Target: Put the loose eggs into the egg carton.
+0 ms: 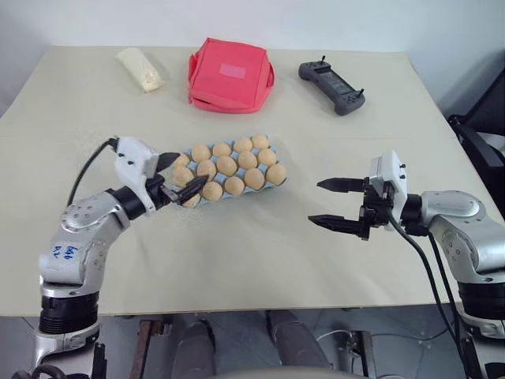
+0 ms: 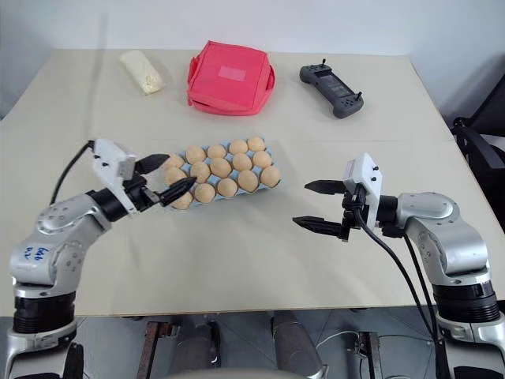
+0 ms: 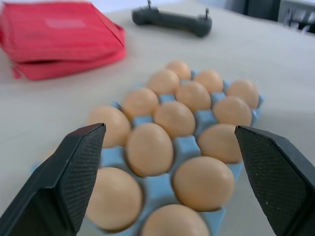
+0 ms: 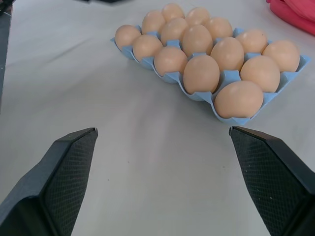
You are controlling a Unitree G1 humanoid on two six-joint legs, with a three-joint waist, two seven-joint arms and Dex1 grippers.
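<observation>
The left arm's fingers point(image 1: 175, 182) are standing wide apart over the near-left corner of the egg carton point(image 1: 282, 180), gripping nothing; in the left wrist view they are framing the eggs without touching them. The right arm's fingers point(image 1: 332, 203) are likewise spread fully and carrying nothing, hanging over bare counter point(image 1: 260, 253) well to the right of the carton. The carton is sitting mid-counter, in front of the red pouch point(image 1: 230, 74), and the eggs point(image 4: 201, 73) are filling every cup that can be seen. No egg is lying loose on the counter in any view. Judging by that, the task is looking finished, with only the arms left to draw away.
</observation>
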